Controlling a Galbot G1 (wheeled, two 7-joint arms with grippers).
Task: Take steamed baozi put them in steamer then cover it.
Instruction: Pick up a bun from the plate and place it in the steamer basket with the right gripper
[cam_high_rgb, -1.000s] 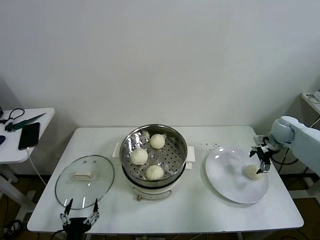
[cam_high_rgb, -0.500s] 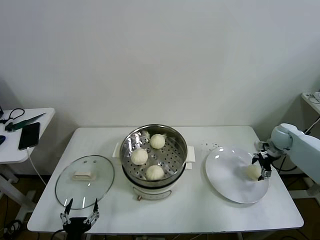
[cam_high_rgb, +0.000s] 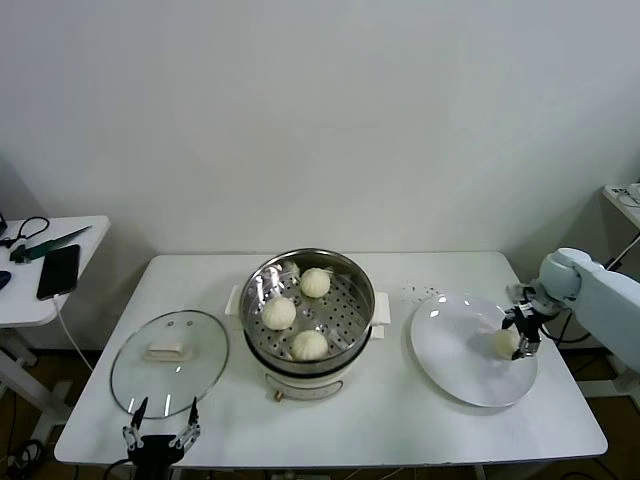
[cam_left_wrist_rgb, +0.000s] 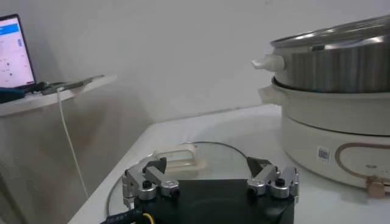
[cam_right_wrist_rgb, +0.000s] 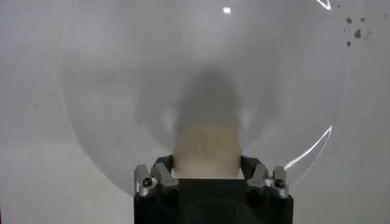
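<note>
My right gripper (cam_high_rgb: 519, 334) jaws pinch last baozi (cam_high_rgb: 505, 342) on white plate (cam_high_rgb: 455, 355), desk's right end. Left gripper (cam_high_rgb: 158, 435) parked at front-left edge, jaws wide, beside cover (cam_high_rgb: 170, 361).

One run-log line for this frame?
right gripper: around last baozi on plate | left gripper: open, idle near lid | steamer: three baozi

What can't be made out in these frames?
- Right gripper contact with the last baozi on the plate: fingertips too small in head view, cut off by the gripper body in right wrist view.
- Steamer contents: wall hides them in left wrist view.
- Left gripper: partly cut off by head view's edge.
</note>
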